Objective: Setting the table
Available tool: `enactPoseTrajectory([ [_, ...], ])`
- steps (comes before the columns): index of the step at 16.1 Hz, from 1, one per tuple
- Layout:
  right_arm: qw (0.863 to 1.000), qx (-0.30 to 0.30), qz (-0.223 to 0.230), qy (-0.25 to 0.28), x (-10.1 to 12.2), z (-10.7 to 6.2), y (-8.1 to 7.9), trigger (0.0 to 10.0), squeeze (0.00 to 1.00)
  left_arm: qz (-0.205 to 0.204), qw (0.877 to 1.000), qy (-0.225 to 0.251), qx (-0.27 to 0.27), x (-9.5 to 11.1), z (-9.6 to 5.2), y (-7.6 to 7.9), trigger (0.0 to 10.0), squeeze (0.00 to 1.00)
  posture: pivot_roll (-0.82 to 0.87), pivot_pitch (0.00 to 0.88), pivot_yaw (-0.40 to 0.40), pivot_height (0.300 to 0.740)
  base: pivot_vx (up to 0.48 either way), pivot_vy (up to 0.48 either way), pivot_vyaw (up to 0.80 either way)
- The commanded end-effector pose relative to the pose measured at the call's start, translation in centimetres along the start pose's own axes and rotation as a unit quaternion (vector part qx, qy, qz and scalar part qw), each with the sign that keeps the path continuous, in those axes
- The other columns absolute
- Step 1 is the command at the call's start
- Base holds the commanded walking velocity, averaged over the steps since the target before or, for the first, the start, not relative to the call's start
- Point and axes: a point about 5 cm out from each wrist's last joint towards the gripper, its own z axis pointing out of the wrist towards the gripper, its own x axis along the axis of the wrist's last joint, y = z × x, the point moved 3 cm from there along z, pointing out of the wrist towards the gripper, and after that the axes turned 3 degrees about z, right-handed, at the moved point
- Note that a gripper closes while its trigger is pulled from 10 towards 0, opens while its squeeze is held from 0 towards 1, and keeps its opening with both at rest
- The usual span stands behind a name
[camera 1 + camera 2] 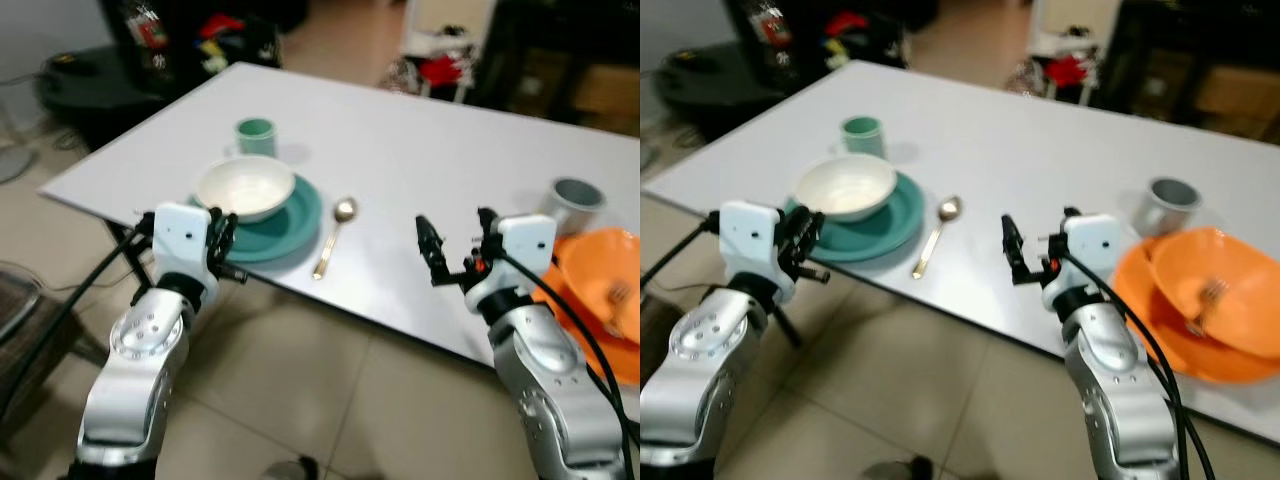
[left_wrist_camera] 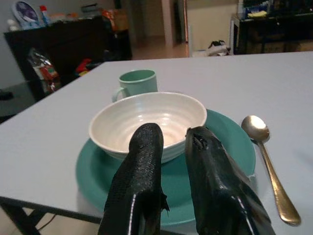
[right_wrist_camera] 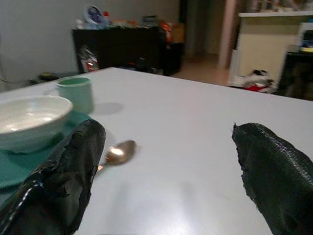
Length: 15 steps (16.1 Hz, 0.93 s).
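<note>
Taking the teal plate (image 1: 290, 232) as landmark: it lies on the table (image 1: 420, 150) near the front edge, toward the robot's left. The bowl (image 1: 245, 188) sits on the plate. The mug (image 1: 255, 135) stands just behind the plate, apart from it. The spoon (image 1: 334, 235) lies just right of the plate, bowl end away from the robot. Well to the right of the plate stands a cup (image 1: 576, 203), and before that cup an orange dish (image 1: 1200, 300) holding a fork (image 1: 1206, 300).
</note>
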Motion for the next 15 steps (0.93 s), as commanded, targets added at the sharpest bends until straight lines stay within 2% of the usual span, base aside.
enactPoseTrajectory([
  [1, 1.0, -0.006, 0.005, -0.006, -0.2, -0.4, 0.5, 10.0, 1.0, -0.005, 1.0, -0.002, -0.014, 0.1, 0.1, 0.4, 10.0, 0.0, 0.07, 0.0, 0.043, 0.74, 0.0, 0.0, 0.8],
  [4, 1.0, -0.013, 0.023, -0.003, -0.6, -0.6, 0.4, 10.0, 1.0, 0.014, 1.0, 0.013, -0.008, 0.7, 0.5, 0.5, 10.0, 0.0, 0.07, 0.0, 0.05, 0.74, 0.0, 0.0, 0.8],
  [7, 1.0, -0.028, 0.012, 0.007, -0.8, -0.8, 0.4, 10.0, 1.0, -0.002, 1.0, 0.012, 0.0, 0.4, 0.5, 0.2, 10.0, 0.0, 0.07, 0.0, 0.052, 0.74, 0.0, 0.0, 0.8],
  [10, 0.999, -0.043, 0.003, -0.005, -1.1, -0.9, 1.0, 10.0, 1.0, 0.014, 0.999, 0.013, 0.032, 0.1, 0.6, -0.5, 10.0, 0.0, 0.07, 0.0, 0.046, 0.74, 0.0, 0.0, 0.8],
  [11, 0.999, -0.046, 0.008, -0.005, -1.2, -0.8, 1.0, 10.0, 1.0, 0.025, 1.0, -0.004, 0.008, -0.3, 0.6, 0.0, 10.0, 0.0, 0.07, 0.0, 0.045, 0.74, 0.0, 0.0, 0.8],
  [14, 0.999, -0.038, 0.024, -0.009, -1.5, -0.7, 0.7, 10.0, 1.0, 0.026, 1.0, -0.007, -0.009, -0.3, 0.5, 0.4, 10.0, 0.0, 0.07, 0.0, 0.04, 0.74, 0.0, 0.0, 0.8],
  [15, 0.999, -0.033, 0.033, -0.01, -1.6, -0.7, 0.5, 10.0, 1.0, 0.022, 1.0, -0.008, -0.012, -0.4, 0.5, 0.5, 10.0, 0.0, 0.08, 0.0, 0.038, 0.74, 0.0, 0.0, 0.0],
])
